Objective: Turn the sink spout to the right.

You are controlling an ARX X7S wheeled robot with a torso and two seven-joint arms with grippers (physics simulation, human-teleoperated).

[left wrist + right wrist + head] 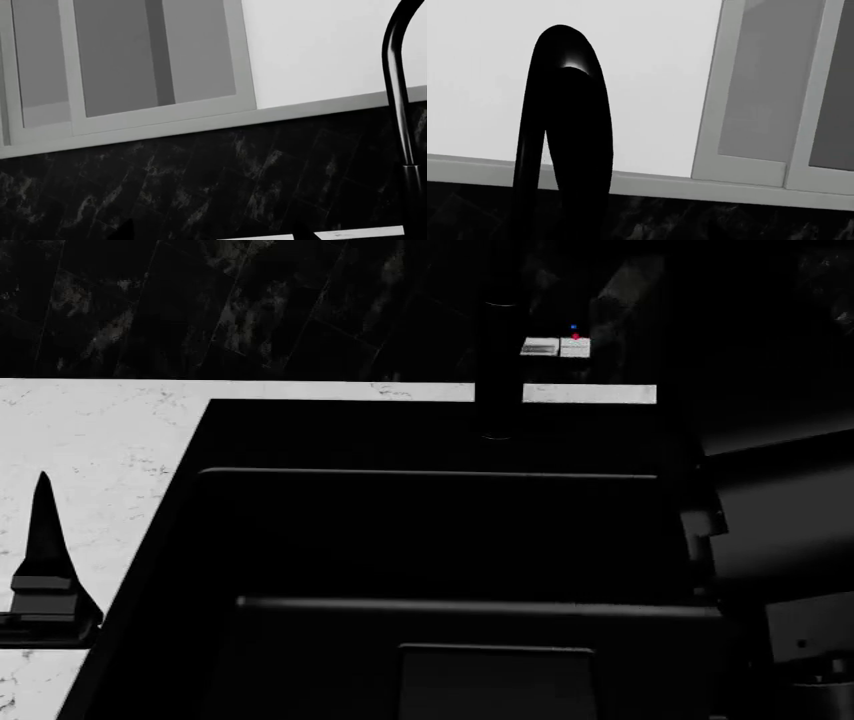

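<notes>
White speckled countertop (94, 450) surrounds a deep black rectangular basin (427, 540) below a dark marbled backsplash (200, 175). At the far rim, the slim matte-black tubular sink spout (498, 360) rises on its upright post, just left of a small grey-white lever (557, 346) with red and blue dots. The left gripper (43, 570) shows one pointed finger over the counter; the right gripper's boxy body (781, 570) sits right. I cannot tell how either pair of jaws stands.

Simulated home kitchen. Deep matte-black rectangular sink basin (427, 540) set into a white marble-look countertop (94, 440). Slim black tubular faucet spout (564, 135) rises on an upright post behind the basin, just beside a small grey-white lever with red and blue dots (558, 346). Dark veined stone-tile backsplash (200, 180) runs below a plain white wall (320, 45) and pale grey framed wall cabinet doors (153, 60).
</notes>
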